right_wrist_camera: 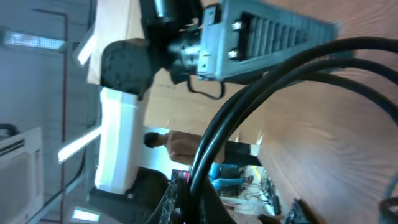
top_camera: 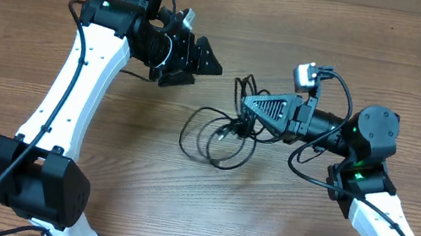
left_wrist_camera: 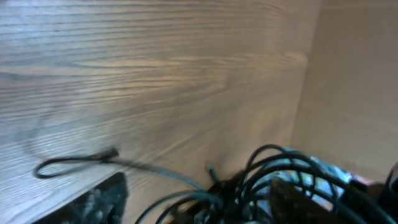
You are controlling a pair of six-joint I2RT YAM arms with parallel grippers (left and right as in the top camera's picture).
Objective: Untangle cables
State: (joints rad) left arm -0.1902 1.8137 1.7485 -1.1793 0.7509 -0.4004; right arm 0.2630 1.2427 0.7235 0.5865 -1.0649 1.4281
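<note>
Above the wood-grain bench [top_camera: 277, 232] hang the cables [top_camera: 221, 133], a loose black tangle of loops. We note the right jaws pressed together on strands at the tangle's right edge; the left jaws stand spread, holding nothing, up-left of the tangle and clear of it.

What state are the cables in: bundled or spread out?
Bundled: the cables hang in overlapping loops, one clump above the table.

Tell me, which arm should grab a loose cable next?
Probably the left: its gripper is open, empty and pointed toward the cables, while the right gripper looks shut on them, busy holding the bundle.
</note>
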